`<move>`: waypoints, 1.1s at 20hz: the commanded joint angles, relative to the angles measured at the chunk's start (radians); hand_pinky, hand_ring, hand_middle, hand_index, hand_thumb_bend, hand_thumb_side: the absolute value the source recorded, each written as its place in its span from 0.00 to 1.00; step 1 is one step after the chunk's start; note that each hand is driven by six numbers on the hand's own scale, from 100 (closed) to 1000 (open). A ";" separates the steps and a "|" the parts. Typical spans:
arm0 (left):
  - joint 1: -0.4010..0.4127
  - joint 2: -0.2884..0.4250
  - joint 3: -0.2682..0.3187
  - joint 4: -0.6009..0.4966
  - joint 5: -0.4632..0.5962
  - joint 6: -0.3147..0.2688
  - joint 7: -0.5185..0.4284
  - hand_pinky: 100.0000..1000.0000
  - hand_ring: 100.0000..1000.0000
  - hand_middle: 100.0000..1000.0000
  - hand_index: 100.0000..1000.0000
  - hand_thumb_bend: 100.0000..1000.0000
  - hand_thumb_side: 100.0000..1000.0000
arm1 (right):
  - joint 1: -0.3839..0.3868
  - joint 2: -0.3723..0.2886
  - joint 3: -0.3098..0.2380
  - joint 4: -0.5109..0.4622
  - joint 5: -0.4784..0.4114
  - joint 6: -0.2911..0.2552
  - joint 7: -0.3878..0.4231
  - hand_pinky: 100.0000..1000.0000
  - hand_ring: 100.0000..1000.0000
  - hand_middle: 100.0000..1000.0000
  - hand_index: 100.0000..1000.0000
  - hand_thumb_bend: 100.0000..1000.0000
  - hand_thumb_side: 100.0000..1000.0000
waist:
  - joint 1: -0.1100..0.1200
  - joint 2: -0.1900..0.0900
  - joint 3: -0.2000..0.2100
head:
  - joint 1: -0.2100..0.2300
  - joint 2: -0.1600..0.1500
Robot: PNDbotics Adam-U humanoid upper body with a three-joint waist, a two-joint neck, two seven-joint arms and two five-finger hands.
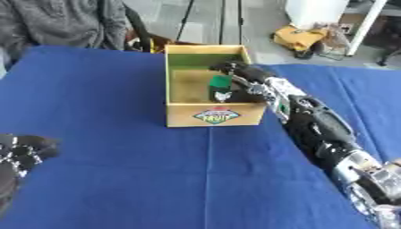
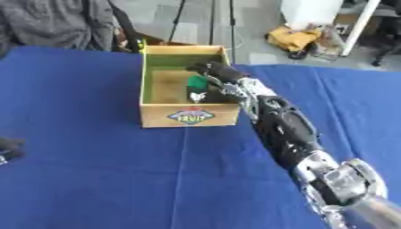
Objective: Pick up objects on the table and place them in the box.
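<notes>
Fingers (image 1: 232,68) spread open by green object (image 1: 220,82) inside square box (image 1: 205,50)

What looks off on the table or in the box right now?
Nothing stands out. The box sits upright on the blue tablecloth, and the right hand is open by a green object inside it. The left hand rests at the lower left.

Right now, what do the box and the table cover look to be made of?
Box: likely wood, matte tan walls, printed label on the front, green inner lining. Table cover: looks like cloth, matte blue, with faint fold lines running across it.
</notes>
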 commanded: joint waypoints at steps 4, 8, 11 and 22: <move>-0.013 0.009 0.001 -0.019 0.003 -0.001 -0.003 0.81 0.79 0.53 0.63 0.31 1.00 | -0.016 -0.017 0.003 -0.062 -0.025 -0.007 -0.024 1.00 1.00 1.00 1.00 0.10 0.74 | 0.005 -0.015 -0.007 | 0.005 -0.018; -0.003 0.011 0.006 -0.017 0.003 -0.001 0.001 0.81 0.79 0.53 0.63 0.31 1.00 | -0.033 -0.022 -0.021 -0.138 -0.073 -0.026 -0.069 0.94 1.00 0.97 0.94 0.00 0.47 | 0.004 -0.021 -0.037 | 0.021 -0.018; 0.014 0.016 0.016 -0.015 0.001 -0.002 0.010 0.81 0.79 0.53 0.63 0.31 1.00 | -0.025 -0.016 -0.042 -0.216 -0.121 -0.037 -0.117 0.90 1.00 0.94 0.92 0.00 0.45 | 0.006 -0.029 -0.087 | 0.052 -0.013; 0.062 0.048 0.081 -0.013 -0.008 -0.021 0.071 0.81 0.79 0.54 0.63 0.32 1.00 | 0.187 0.019 0.013 -0.512 -0.303 -0.056 -0.299 0.82 0.92 0.80 0.82 0.00 0.71 | 0.010 -0.036 -0.269 | 0.182 -0.011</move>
